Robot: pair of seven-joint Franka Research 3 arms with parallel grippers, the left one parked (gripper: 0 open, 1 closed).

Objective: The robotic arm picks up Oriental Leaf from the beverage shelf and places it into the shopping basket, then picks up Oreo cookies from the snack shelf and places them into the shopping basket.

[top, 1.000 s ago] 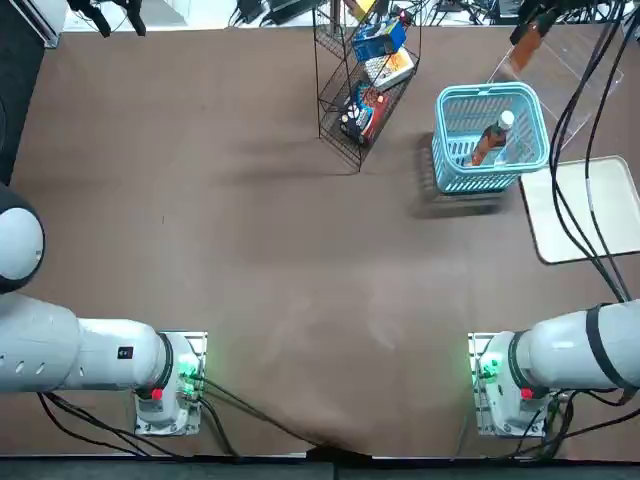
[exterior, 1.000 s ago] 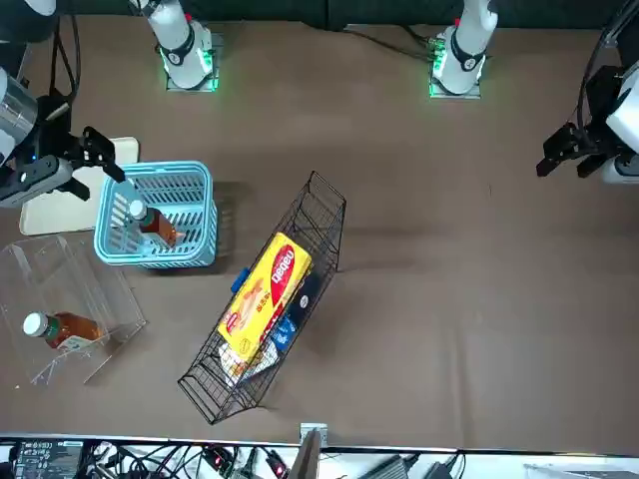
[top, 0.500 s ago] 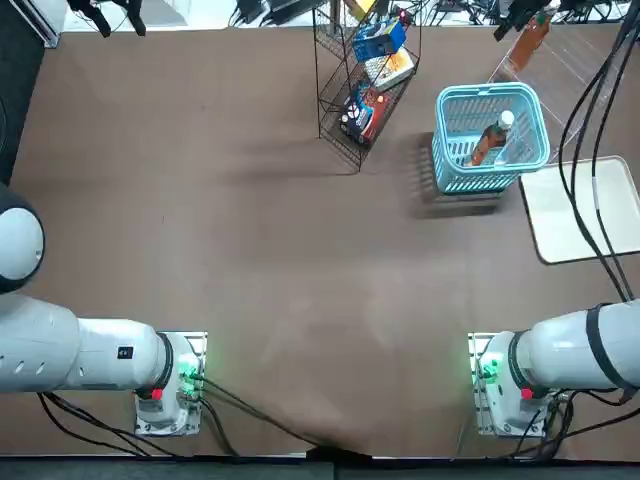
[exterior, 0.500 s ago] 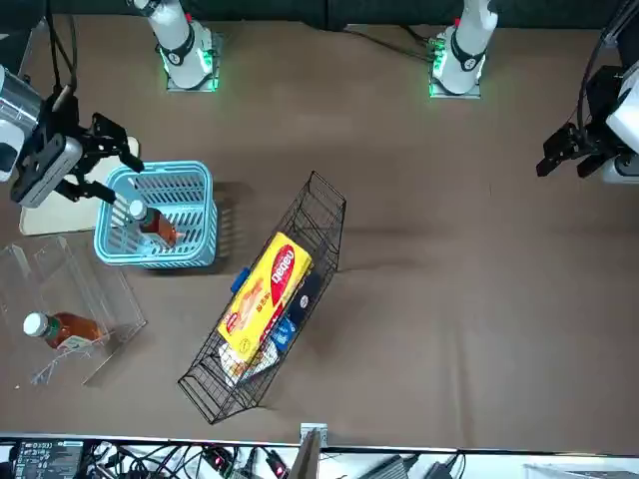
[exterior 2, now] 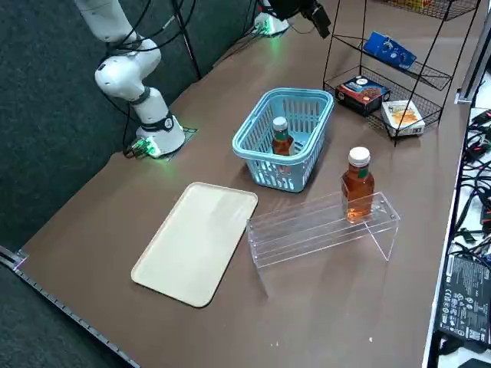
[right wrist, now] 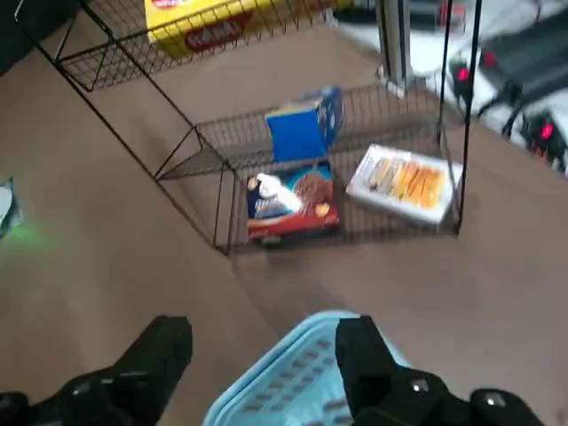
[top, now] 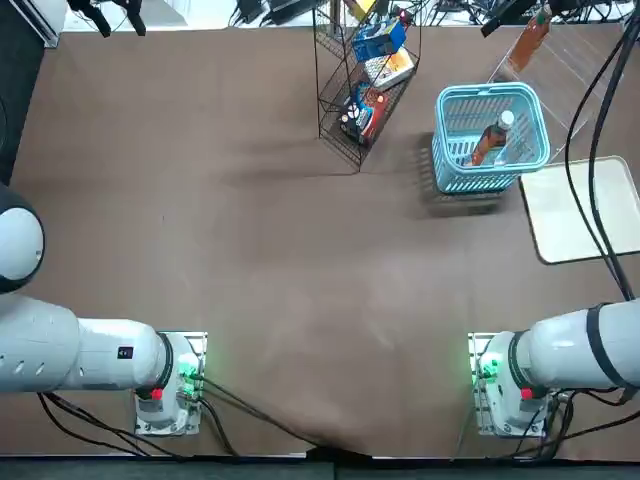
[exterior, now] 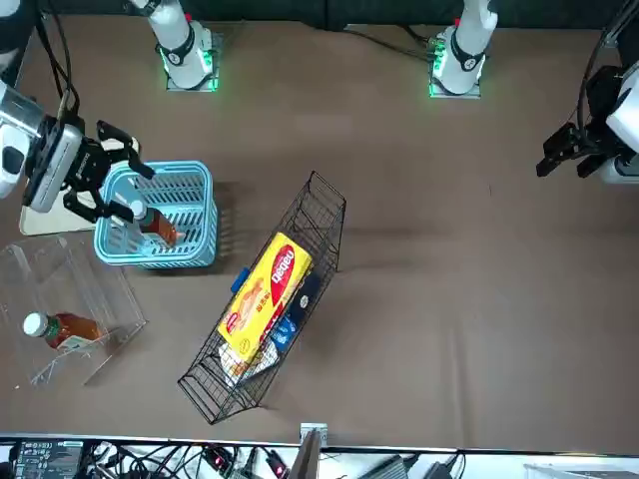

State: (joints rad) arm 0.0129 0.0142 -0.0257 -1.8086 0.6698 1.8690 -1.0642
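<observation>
In the top view, the right gripper is cut off past one o'clock; one tea bottle (top: 492,140) is held in the basket (top: 489,138). In the front view, the basket's ten o'clock edge is partly hidden by the gripper (exterior: 140,190). In the right side view, another tea bottle (exterior 2: 357,188) is seen through the acrylic rack (exterior 2: 314,230). In the right wrist view, the fingers (right wrist: 160,368) are parted, and the blue pack (right wrist: 306,124) is seen on the wire rack (right wrist: 222,155), at twelve o'clock from the basket.

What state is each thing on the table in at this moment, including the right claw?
Right claw: open, empty, above the basket
Blue basket: upright, one bottle inside
Basket's bottle: capped, upright
Other bottle: capped, on the acrylic rack
Acrylic rack: holding one bottle
Wire rack: standing, stocked
</observation>
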